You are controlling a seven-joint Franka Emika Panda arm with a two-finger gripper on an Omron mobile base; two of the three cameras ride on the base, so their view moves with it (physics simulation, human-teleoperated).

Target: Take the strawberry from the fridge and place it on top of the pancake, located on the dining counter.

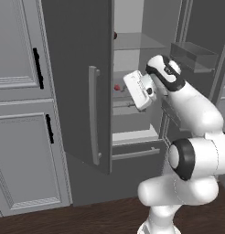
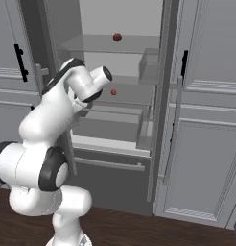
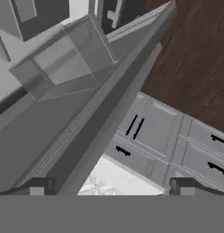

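The fridge (image 1: pixel 77 91) stands with both doors swung open and its glass shelves showing. A small bright red fruit, which I take for the strawberry (image 2: pixel 113 92), lies on the middle shelf; in the left base view the strawberry (image 1: pixel 117 87) sits just left of my white hand. My gripper (image 1: pixel 138 91) is at shelf height in front of the fridge opening, not yet close to the fruit. In the hand view my gripper (image 3: pixel 111 189) is open, its fingertips (image 3: pixel 37 186) wide apart with nothing between them. The pancake and the dining counter are out of view.
A darker red round fruit (image 2: pixel 117 37) rests on the upper shelf. Door bins (image 1: pixel 194 55) jut from the right door beside my arm. Light grey cabinets with black handles (image 1: pixel 23 114) flank the fridge on both sides. Dark wood floor (image 2: pixel 139 226) lies below.
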